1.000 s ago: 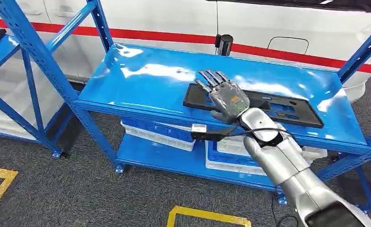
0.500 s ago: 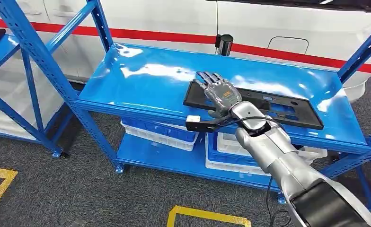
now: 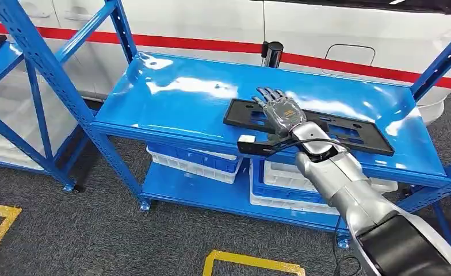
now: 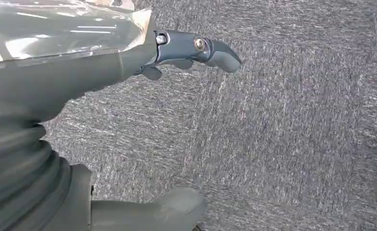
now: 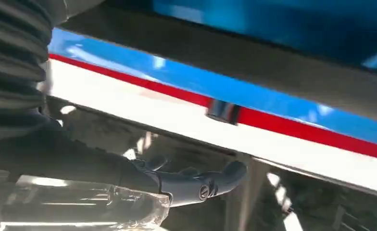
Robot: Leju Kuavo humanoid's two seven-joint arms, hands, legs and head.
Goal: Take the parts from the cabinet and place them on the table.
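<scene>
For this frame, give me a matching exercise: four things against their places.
Things:
1. black panel
2. right hand
3. crates
4. black cylinder

Places:
A. on the lower shelf
B. at the top shelf's back edge
C. flat on the top shelf
D. over the panel's left part

Pairs: 1-C, 2-D, 3-A, 4-B

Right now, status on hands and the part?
Right hand open over black panel, no grip. Left hand hanging, holds nothing. Panel flat on blue shelf. Nothing in the way.
</scene>
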